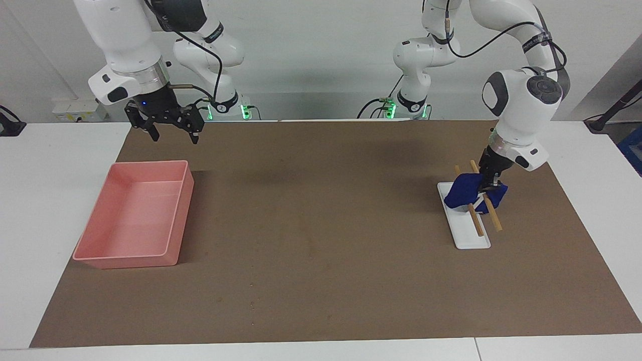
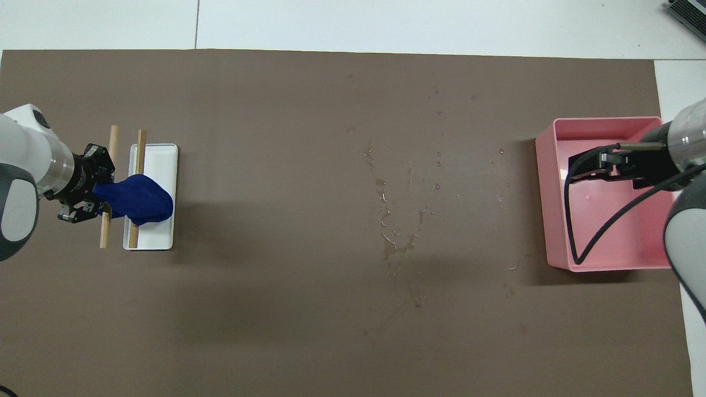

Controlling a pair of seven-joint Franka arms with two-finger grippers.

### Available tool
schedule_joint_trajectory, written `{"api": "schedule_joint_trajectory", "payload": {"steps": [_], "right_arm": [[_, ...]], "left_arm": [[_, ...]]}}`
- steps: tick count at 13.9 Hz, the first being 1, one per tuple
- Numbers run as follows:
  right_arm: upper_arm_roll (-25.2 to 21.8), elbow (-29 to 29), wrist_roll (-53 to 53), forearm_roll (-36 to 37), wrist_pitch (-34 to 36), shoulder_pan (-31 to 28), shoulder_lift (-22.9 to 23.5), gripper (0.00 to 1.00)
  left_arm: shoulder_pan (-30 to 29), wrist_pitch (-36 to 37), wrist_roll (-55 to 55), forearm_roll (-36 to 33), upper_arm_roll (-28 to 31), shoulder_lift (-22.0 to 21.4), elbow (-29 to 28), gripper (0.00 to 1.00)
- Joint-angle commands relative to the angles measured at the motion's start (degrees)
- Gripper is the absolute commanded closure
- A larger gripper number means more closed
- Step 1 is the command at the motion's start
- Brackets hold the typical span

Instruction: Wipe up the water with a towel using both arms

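Note:
The deep-blue towel (image 1: 464, 190) hangs bunched over the white tray (image 1: 471, 240) and two wooden sticks (image 1: 494, 220) at the left arm's end of the table. My left gripper (image 1: 489, 186) is closing on the towel's end, low over the sticks. In the overhead view the towel (image 2: 140, 199) trails from the left gripper (image 2: 102, 193) across the tray (image 2: 160, 160). Spilled water (image 2: 397, 242) lies in drops and a small puddle at the mat's middle. My right gripper (image 1: 173, 133) is open and empty, raised over the pink bin.
The pink bin (image 1: 125, 260) stands empty at the right arm's end of the table; it also shows in the overhead view (image 2: 543, 193). A brown mat (image 1: 321, 291) covers the table between bin and tray.

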State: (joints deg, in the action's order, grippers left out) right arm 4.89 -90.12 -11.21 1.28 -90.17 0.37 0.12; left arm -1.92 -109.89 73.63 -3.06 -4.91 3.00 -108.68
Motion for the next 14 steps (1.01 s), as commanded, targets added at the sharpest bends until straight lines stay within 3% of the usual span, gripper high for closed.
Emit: {"api": "schedule_joint_trajectory", "payload": {"steps": [1,4,7,11,14], "right_arm": [[0.39,-1.11,-0.65,-0.31,0.0,-0.55,-1.0,0.0],[0.47,-0.84,-3.36,-0.75,-0.62,-0.46,-0.91,0.0],[0.56,-0.49,-8.72,-5.05,-0.97,-0.28,-0.56,0.0],[1.44,0.82,-20.47,-9.26,-0.97,2.35,-0.21,0.0],[1.79,0.83,-31.03,-17.33,-2.81,2.62,-0.12,0.0]], "left_arm": [[4.46,10.1,1.6,-0.28,0.34,3.94,10.83,1.0],[6.23,15.05,5.11,5.84,0.07,3.34,16.12,1.0],[6.4,13.74,14.76,13.93,-0.37,-0.09,16.57,1.0],[8.95,11.65,24.24,15.54,-7.9,-0.8,18.23,1.0],[13.24,5.58,33.48,15.45,-13.02,-0.8,18.24,1.0]]}}
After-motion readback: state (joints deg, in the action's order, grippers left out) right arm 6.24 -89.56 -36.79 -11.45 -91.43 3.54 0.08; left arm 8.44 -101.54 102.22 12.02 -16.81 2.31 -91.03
